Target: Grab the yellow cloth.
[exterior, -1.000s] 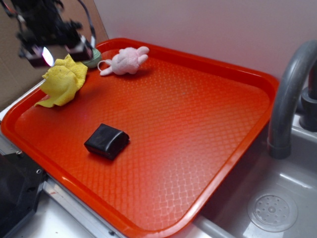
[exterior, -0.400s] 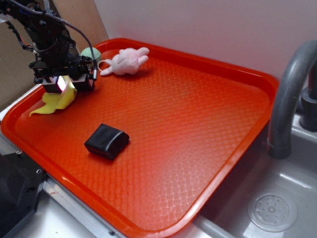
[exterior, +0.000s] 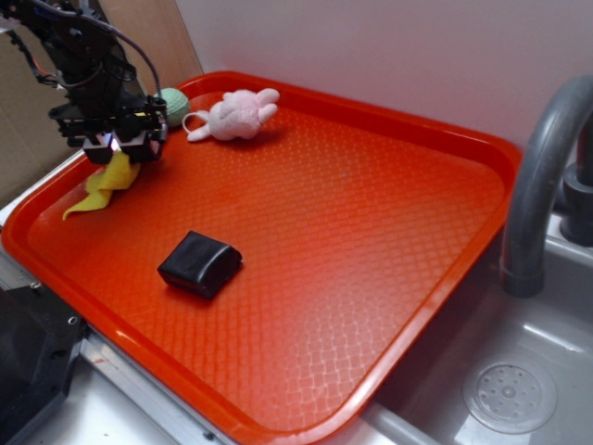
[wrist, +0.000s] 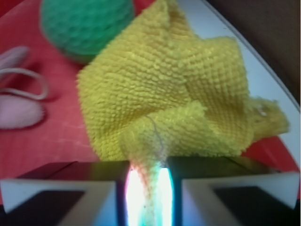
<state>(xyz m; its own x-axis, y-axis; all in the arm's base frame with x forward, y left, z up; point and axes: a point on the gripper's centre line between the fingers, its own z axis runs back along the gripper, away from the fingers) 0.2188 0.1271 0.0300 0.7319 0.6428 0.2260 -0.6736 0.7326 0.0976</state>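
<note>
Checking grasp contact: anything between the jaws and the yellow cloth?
Nothing. Wrist view shows a fold of the yellow cloth pinched directly in the gripper jaws.

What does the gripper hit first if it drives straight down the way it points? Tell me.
Nothing new: the gripper already has its jaws shut on the yellow cloth. Straight below that lies the orange tray, probably next.

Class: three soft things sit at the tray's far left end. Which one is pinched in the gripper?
The yellow cloth: a fold is pinched by the gripper. The pink bunny and green ball lie free.
</note>
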